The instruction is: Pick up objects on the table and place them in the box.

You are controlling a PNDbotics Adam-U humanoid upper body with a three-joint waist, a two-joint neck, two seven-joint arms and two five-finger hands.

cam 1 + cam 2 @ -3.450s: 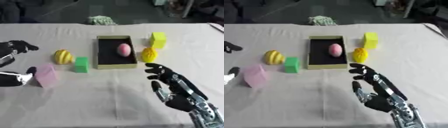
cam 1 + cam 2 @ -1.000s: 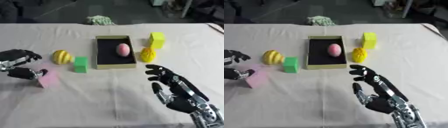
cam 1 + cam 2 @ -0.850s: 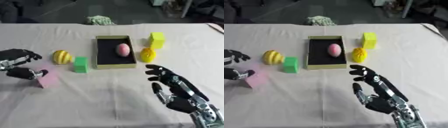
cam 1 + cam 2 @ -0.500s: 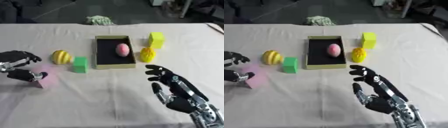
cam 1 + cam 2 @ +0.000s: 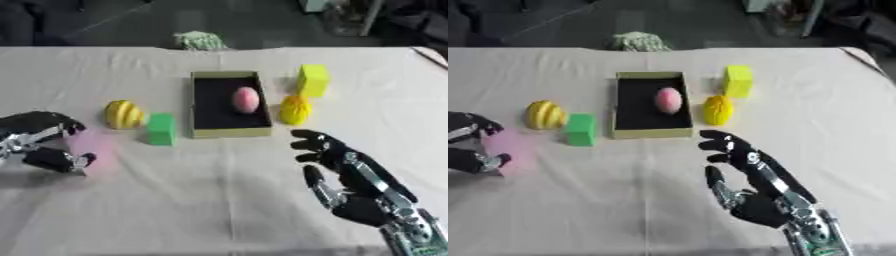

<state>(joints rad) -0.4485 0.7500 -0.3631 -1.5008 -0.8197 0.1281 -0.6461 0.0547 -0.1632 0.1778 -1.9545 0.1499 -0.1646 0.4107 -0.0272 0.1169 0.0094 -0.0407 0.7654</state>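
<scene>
A shallow box with a black floor stands mid-table, and a pink egg-shaped thing lies inside it. Left of the box stand a green block and a yellow ribbed ball. On the box's right are a second yellow ribbed ball and a yellow block. At the far left a pink block shows blurred, with my left hand curled round it from the left. My right hand hovers open at the lower right, fingers spread.
A pale cloth covers the table. A crumpled greenish thing lies at the far edge. The room beyond the far edge is dark.
My left hand has come in from the left edge and curled its fingers round the pink block, which now shows blurred. My right hand has stayed where it was.
</scene>
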